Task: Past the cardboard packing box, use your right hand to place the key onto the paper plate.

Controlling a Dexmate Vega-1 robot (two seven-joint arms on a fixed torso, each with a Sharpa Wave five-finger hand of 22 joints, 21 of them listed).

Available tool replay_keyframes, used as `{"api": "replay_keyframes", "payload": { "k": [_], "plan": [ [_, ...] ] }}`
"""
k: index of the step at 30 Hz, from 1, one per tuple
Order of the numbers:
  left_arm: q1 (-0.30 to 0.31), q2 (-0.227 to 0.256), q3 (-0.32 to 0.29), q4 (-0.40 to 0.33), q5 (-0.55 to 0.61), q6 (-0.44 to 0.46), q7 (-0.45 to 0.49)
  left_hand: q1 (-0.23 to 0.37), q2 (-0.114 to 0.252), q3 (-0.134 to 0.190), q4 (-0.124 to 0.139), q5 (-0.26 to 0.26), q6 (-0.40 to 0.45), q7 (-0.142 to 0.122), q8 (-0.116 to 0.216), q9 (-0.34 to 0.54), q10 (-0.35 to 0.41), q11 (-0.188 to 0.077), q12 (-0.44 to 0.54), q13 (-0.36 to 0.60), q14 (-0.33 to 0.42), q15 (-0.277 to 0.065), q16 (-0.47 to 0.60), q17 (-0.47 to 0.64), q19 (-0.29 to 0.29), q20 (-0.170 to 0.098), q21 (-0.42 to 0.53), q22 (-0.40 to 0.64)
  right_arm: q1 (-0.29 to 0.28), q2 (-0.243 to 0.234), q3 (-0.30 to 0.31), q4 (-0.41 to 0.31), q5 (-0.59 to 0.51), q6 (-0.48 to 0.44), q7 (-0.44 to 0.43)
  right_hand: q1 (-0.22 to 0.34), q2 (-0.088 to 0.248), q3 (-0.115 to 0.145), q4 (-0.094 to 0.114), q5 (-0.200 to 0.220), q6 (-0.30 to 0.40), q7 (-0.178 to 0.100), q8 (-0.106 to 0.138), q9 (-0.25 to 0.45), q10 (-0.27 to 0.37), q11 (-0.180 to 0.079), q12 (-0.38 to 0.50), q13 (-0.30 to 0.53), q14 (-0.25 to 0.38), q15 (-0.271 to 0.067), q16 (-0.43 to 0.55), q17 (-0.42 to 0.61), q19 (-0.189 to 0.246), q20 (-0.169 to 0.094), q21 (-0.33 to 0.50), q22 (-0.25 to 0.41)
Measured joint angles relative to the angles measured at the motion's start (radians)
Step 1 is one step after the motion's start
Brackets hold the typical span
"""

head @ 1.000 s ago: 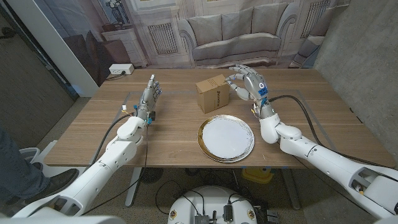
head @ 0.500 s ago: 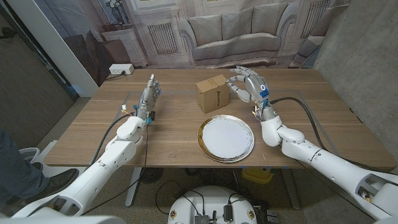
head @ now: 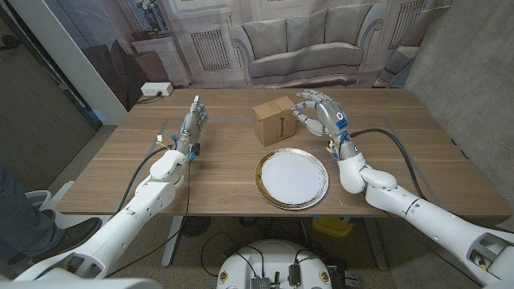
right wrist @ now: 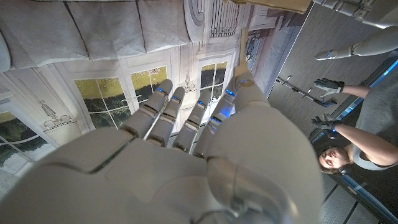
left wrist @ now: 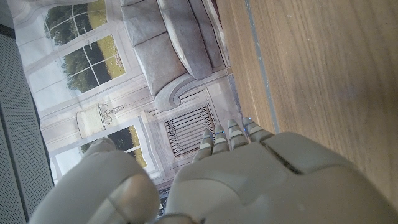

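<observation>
Frankly, I cannot make out the key anywhere; it is too small to see, and if it lies past the box (head: 276,120) it is hidden there or under my fingers. My right hand (head: 322,115) hovers just beside the box's far right corner, fingers curled inward, and whether they pinch anything I cannot tell. I judge this to be the reaching or picking step, with nothing on the plate (head: 291,178) yet. Next I would need a sure pinch on the key, then a carry toward me over the box's side to the plate's middle. My left hand (head: 193,124) is held in the air above the table (head: 225,172), well apart, fingers straight and holding nothing. I count one box, one plate, one table, two hands.
</observation>
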Motion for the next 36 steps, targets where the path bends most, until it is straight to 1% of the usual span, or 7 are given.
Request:
{"api": "replay_keyframes", "payload": {
  "k": [12, 14, 17, 20, 30, 32, 36],
  "plan": [
    [0.005, 0.002, -0.003, -0.010, 0.003, 0.002, 0.010, 0.000, 0.000, -0.004, -0.004, 0.000, 0.006, 0.006, 0.000, 0.000, 0.000, 0.000, 0.000, 0.000, 0.000, 0.000, 0.000, 0.000, 0.000, 0.000, 0.000, 0.000, -0.046, -0.023, 0.032, -0.058, 0.018, 0.001, 0.058, 0.000, 0.000, 0.000, 0.000, 0.000, 0.006, 0.006, 0.001, 0.000, 0.000, 0.000, -0.004, 0.000, -0.004, -0.004, -0.004, 0.000, 0.000, 0.000, -0.004, 0.000],
    [0.006, 0.003, -0.004, -0.012, 0.003, 0.002, 0.011, 0.000, 0.000, -0.004, -0.004, 0.000, 0.006, 0.006, 0.000, 0.000, 0.000, 0.000, 0.000, 0.000, 0.000, 0.000, 0.000, 0.000, 0.000, 0.000, 0.000, 0.000, -0.056, -0.028, 0.038, -0.072, 0.020, -0.001, 0.071, 0.000, 0.000, 0.000, 0.000, 0.000, 0.005, 0.006, 0.001, 0.001, 0.000, 0.000, -0.004, 0.000, -0.009, 0.001, -0.004, 0.000, 0.000, 0.000, -0.004, 0.000],
    [0.009, 0.004, -0.005, -0.015, 0.003, 0.002, 0.013, 0.000, 0.000, -0.004, -0.004, 0.000, 0.006, 0.006, 0.000, 0.000, 0.000, 0.000, 0.000, 0.000, 0.000, 0.000, 0.000, 0.000, 0.000, 0.000, 0.000, 0.000, -0.067, -0.032, 0.045, -0.085, 0.023, -0.004, 0.083, 0.000, 0.000, -0.003, 0.003, 0.000, 0.005, 0.006, 0.001, 0.001, -0.006, -0.006, -0.008, 0.000, -0.009, 0.001, -0.004, 0.000, 0.000, 0.000, -0.004, 0.000],
    [0.010, 0.004, -0.006, -0.017, 0.003, 0.002, 0.015, 0.000, 0.000, -0.004, -0.004, 0.000, 0.006, 0.006, 0.000, 0.000, 0.000, 0.000, 0.000, 0.000, 0.000, 0.000, 0.000, 0.000, 0.000, 0.000, 0.000, 0.000, -0.081, -0.037, 0.054, -0.104, 0.029, -0.006, 0.100, 0.000, 0.000, -0.003, 0.003, 0.000, 0.005, 0.006, 0.001, 0.001, -0.010, -0.002, -0.008, 0.000, -0.013, -0.002, -0.004, 0.000, -0.001, 0.001, -0.004, 0.000],
    [0.012, 0.007, -0.007, -0.020, 0.004, 0.006, 0.017, 0.000, 0.000, -0.004, -0.004, 0.000, 0.006, 0.006, 0.000, 0.000, 0.000, 0.000, 0.000, 0.000, 0.000, 0.000, 0.000, 0.000, 0.000, 0.000, 0.000, 0.000, -0.115, -0.046, 0.078, -0.144, 0.056, -0.008, 0.155, 0.000, 0.000, -0.003, 0.003, 0.000, 0.005, 0.006, 0.000, -0.004, -0.019, 0.000, -0.012, 0.000, -0.020, 0.002, -0.004, 0.000, -0.006, -0.002, -0.007, 0.000],
    [0.012, 0.007, -0.008, -0.020, 0.004, 0.007, 0.018, 0.000, 0.000, -0.004, -0.004, 0.000, 0.006, 0.006, 0.000, 0.000, 0.000, 0.000, 0.000, 0.000, 0.000, 0.000, 0.000, 0.000, 0.000, 0.000, 0.000, 0.000, -0.126, -0.047, 0.084, -0.155, 0.064, -0.008, 0.168, 0.000, 0.000, -0.003, 0.003, 0.000, 0.005, 0.006, 0.000, -0.005, -0.022, 0.000, -0.012, 0.000, -0.020, 0.002, -0.004, 0.000, -0.010, 0.002, -0.009, 0.000],
    [0.012, 0.007, -0.008, -0.020, 0.004, 0.008, 0.018, 0.000, 0.000, -0.004, -0.004, 0.000, 0.006, 0.006, 0.000, 0.000, 0.000, 0.000, 0.000, 0.000, 0.000, 0.000, 0.000, 0.000, 0.000, 0.000, 0.000, 0.000, -0.141, -0.049, 0.094, -0.171, 0.076, -0.008, 0.185, 0.000, 0.000, -0.003, 0.003, 0.000, 0.005, 0.006, -0.001, -0.005, -0.024, -0.002, -0.012, 0.000, -0.025, -0.004, -0.004, 0.000, -0.010, 0.002, -0.009, 0.000]
  ]
}}
